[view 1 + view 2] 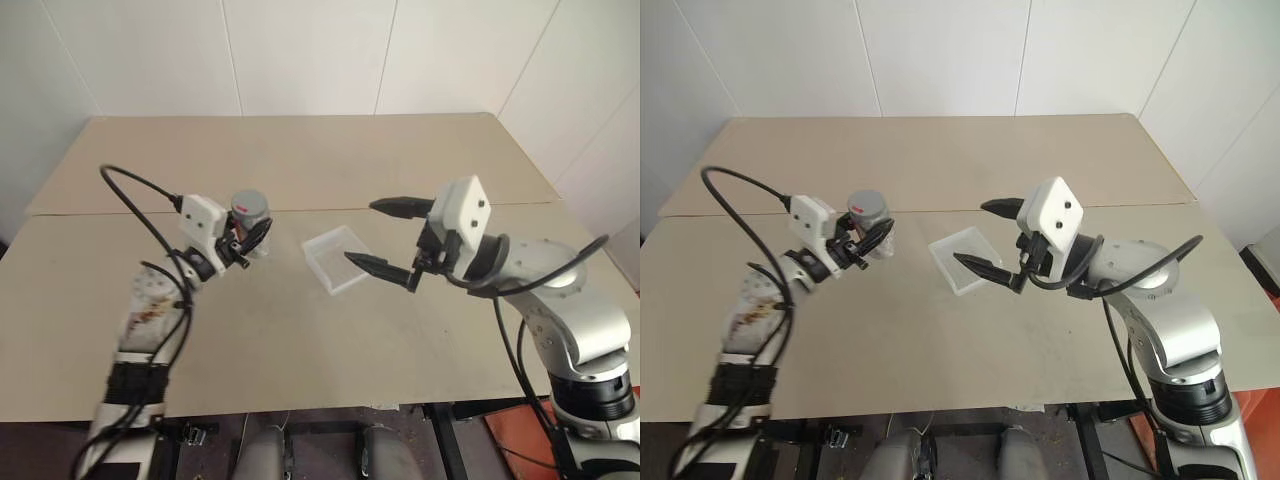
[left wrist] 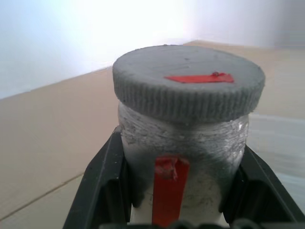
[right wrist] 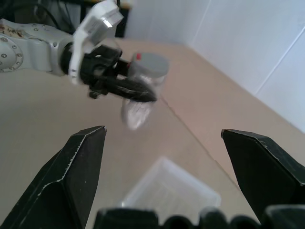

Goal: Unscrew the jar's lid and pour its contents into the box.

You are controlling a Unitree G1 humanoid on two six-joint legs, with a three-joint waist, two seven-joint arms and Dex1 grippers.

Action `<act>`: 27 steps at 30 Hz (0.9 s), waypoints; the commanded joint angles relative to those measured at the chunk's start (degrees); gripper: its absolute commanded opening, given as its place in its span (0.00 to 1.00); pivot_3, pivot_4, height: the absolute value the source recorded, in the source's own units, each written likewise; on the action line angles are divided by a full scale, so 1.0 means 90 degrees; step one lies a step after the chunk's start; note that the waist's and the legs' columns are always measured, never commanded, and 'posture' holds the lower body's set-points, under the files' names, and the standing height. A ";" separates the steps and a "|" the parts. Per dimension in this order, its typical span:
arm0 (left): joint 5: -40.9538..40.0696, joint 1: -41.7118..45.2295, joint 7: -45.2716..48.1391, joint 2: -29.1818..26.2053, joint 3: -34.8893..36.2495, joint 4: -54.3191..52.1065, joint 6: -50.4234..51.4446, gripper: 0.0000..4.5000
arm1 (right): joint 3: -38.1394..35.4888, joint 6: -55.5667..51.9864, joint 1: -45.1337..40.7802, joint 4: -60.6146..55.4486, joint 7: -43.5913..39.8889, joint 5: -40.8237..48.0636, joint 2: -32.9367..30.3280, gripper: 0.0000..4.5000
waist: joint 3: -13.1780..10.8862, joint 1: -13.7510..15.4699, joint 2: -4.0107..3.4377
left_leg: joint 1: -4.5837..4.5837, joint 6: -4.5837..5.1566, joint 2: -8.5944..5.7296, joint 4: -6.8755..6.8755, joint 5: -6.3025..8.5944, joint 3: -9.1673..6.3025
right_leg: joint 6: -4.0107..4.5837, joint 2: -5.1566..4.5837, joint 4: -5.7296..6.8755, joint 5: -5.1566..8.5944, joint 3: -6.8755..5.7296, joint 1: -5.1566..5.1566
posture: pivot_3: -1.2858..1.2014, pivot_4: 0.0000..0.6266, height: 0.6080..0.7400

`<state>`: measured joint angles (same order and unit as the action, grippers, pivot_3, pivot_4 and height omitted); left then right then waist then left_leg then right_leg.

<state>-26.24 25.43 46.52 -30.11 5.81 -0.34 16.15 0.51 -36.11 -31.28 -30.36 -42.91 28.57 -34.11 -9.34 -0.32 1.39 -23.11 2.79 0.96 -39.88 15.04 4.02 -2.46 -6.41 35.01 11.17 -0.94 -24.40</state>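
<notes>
Gripping the jar (image 1: 251, 232) by its body, the left gripper (image 1: 252, 237) has its two black fingers (image 2: 107, 181) clamped on either side of the clear wall, below the cap. That leaves the lid (image 2: 188, 81) wholly free above the fingers, grey ribbed rim and red mark exposed, which looks like the point of holding so low: the other hand needs the cap bare to turn it. The jar stands close to upright in the grip and appears lifted off the table (image 1: 300, 330), so nothing can spill while the lid is still screwed on. What is inside cannot be made out through the wall.

Further right, between the two grippers, lies the box (image 1: 331, 257), flat on the table just beside the jar and near the right gripper's lower finger. Its place suits a short tip from the held jar once open.

The right gripper (image 1: 390, 236) hangs level with its fingers (image 3: 76, 167) spread wide and empty, pointing across toward the lid. In its wrist view the cap sits ahead between the open fingers, well apart yet. I judge it is lining up to close around the cap's rim; the unscrewing is not yet begun.
</notes>
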 commanded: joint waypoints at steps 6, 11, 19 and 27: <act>-0.0953 0.1173 0.3102 -0.0300 -0.0540 0.0695 0.0261 0.43 | 0.0179 -0.1598 -0.1226 -0.0086 0.0940 0.1295 0.1134 1.00 | 0.0000 0.0053 -0.0001 | -0.0007 0.0000 -0.0006 -0.0007 -0.0001 -0.0002 | 0.0000 0.0001 0.0000 0.0000 -0.0008 0.0004 | 0.52 0.24 1.00; -0.0707 0.1783 0.3544 0.0074 -0.0792 0.1339 -0.0037 0.43 | 0.0424 -0.1910 -0.1578 0.0192 0.1208 0.1264 0.1397 1.00 | -0.0001 0.0033 -0.0001 | -0.0019 0.0003 -0.0004 -0.0005 0.0000 -0.0002 | -0.0001 0.0008 0.0009 -0.0001 -0.0014 0.0002 | 0.52 0.24 1.00; -0.0465 0.2092 0.3854 0.0311 -0.0837 0.1700 -0.0339 0.43 | 0.0720 -0.1929 -0.1757 0.0596 0.1370 0.0998 0.1460 1.00 | -0.0001 -0.0012 -0.0001 | -0.0028 0.0006 -0.0003 -0.0003 0.0002 -0.0002 | -0.0004 0.0009 0.0002 0.0001 -0.0015 -0.0001 | 0.52 0.24 1.00; -0.0414 0.2038 0.4082 0.0240 -0.0830 0.1586 -0.0327 0.43 | 0.0644 -0.1632 -0.1814 0.0863 0.1020 0.0977 0.1391 0.72 | -0.0001 -0.0029 -0.0001 | -0.0029 0.0007 -0.0002 -0.0004 0.0003 -0.0007 | -0.0004 0.0009 0.0003 0.0001 -0.0015 -0.0001 | 0.52 0.24 1.00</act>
<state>-29.34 42.79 81.96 -27.27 -2.18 15.59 13.69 7.93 -53.00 -45.99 -22.03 -32.45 37.21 -21.08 -9.35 -0.57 1.37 -23.37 2.85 0.94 -39.91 15.06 3.96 -2.49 -6.32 35.03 11.18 -1.08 -24.41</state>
